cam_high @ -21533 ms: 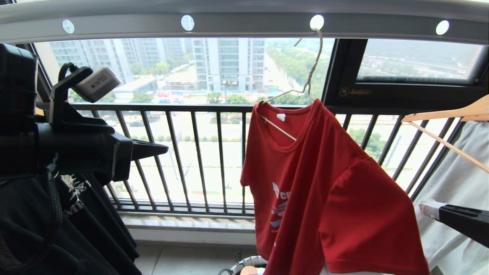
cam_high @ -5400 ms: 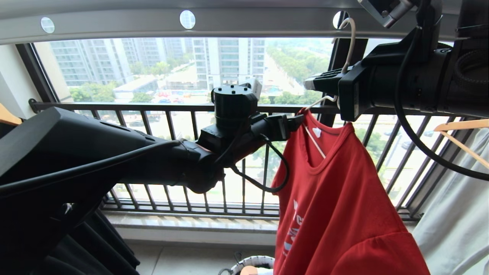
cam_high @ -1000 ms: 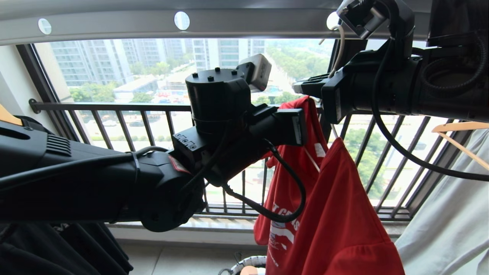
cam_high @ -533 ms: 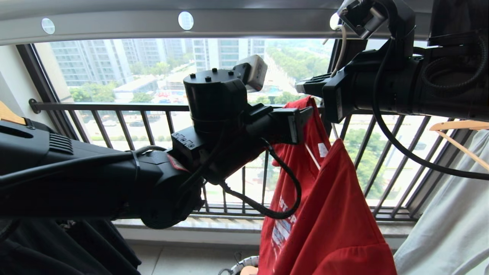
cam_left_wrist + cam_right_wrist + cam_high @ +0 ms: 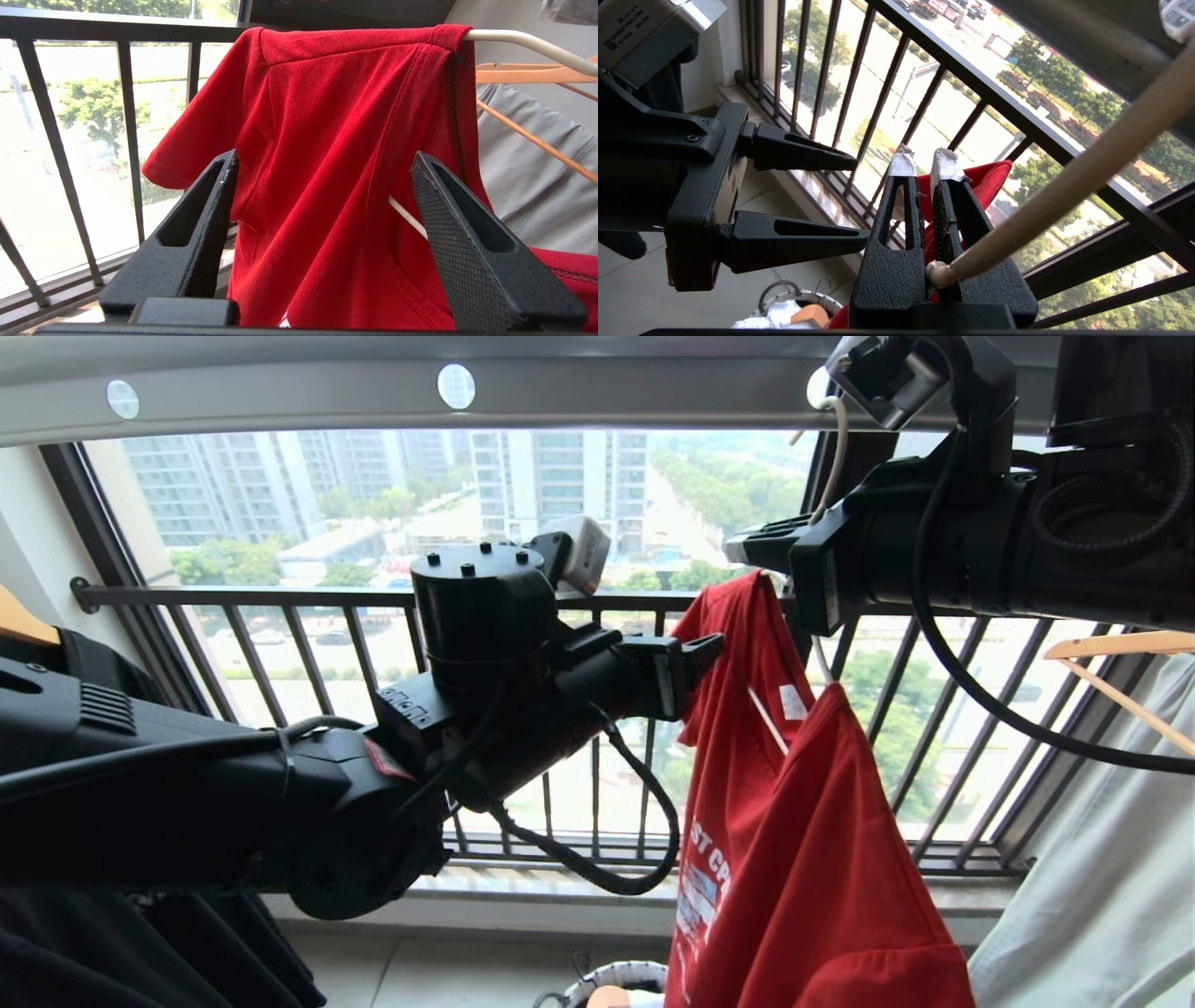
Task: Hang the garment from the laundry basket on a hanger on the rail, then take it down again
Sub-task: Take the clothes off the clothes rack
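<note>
Left claw (image 5: 698, 658) spread wide, empty, level, just beside the bunched shoulder of the red T-shirt (image 5: 803, 859), fingers (image 5: 472, 252) either side of the cloth without gripping it in the left wrist view. Right claw (image 5: 752, 546) pressed together on the white wire hanger (image 5: 834, 448) at the foot of its long hook, tape-wrapped fingertips (image 5: 903, 161) almost touching. Hanger hook up at the rail (image 5: 597, 392), beside one of its round holes. T-shirt draped on both hanger arms, folded on itself, white-and-blue chest print turned sideways, small neck label showing near the collar. Laundry basket (image 5: 611, 983) on the floor below, only its rim in sight. Wooden hanger (image 5: 1116, 658) with a pale grey-blue garment (image 5: 1102, 887) off to the right; black T-shirt (image 5: 140, 943) low on the left; black window railing (image 5: 280, 597) behind.
</note>
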